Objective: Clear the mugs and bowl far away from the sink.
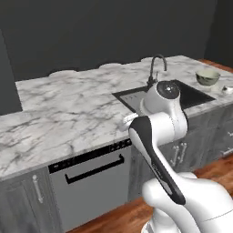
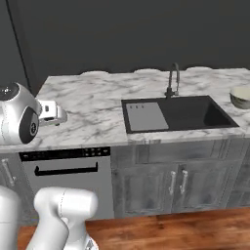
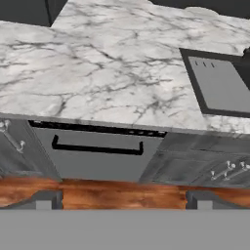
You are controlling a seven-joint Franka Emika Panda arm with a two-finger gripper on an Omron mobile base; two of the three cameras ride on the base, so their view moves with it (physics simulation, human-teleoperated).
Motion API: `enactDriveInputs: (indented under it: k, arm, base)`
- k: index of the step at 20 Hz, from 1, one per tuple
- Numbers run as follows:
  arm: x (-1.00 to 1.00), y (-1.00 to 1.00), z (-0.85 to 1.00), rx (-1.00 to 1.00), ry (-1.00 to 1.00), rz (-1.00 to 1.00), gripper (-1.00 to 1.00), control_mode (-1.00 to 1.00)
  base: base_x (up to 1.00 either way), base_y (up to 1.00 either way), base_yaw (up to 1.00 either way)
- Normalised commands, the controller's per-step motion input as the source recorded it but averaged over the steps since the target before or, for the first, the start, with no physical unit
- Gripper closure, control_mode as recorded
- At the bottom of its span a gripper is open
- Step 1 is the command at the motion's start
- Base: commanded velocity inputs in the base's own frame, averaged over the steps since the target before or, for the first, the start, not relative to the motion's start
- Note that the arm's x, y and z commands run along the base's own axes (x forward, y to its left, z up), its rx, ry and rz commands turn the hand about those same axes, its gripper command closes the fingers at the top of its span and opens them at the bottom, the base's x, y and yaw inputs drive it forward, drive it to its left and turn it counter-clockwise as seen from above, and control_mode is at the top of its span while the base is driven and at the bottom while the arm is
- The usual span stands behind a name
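Left base view: the arm (image 1: 157,136) is folded over the marble bench (image 1: 68,109), short of the sink (image 1: 182,93). The bowl (image 1: 208,77) stands on the bench just beyond the sink's far end, and a small whitish mug (image 1: 226,89) sits near it at the frame edge.

Right base view: the sink (image 2: 180,113), with faucet (image 2: 173,78) and drainboard (image 2: 147,116), lies mid-bench; the bowl (image 2: 240,96) is cut by the right edge, well apart from the arm at far left.

Hand view: the gripper (image 3: 122,200) looks at the dishwasher (image 3: 97,151) front and the bench edge, jaws spread wide and holding nothing.

Judged stage: the approach, with nothing grasped yet. The next move calls for carrying the hand past the sink towards the bowl and mug.
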Motion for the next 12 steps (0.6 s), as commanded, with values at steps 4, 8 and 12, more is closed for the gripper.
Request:
enactDriveInputs:
  k: [4,8,12]
  arm:
    - [0.0,0.0,0.0,0.0,0.0,0.0,-1.0,1.0]
    - [0.0,0.0,0.0,0.0,0.0,0.0,-1.0,1.0]
    - [0.0,0.0,0.0,0.0,0.0,0.0,-1.0,1.0]
  base:
    - [0.32,-0.28,-0.46]
    - [0.53,-0.51,-0.27]
    - [0.66,-0.79,-0.11]
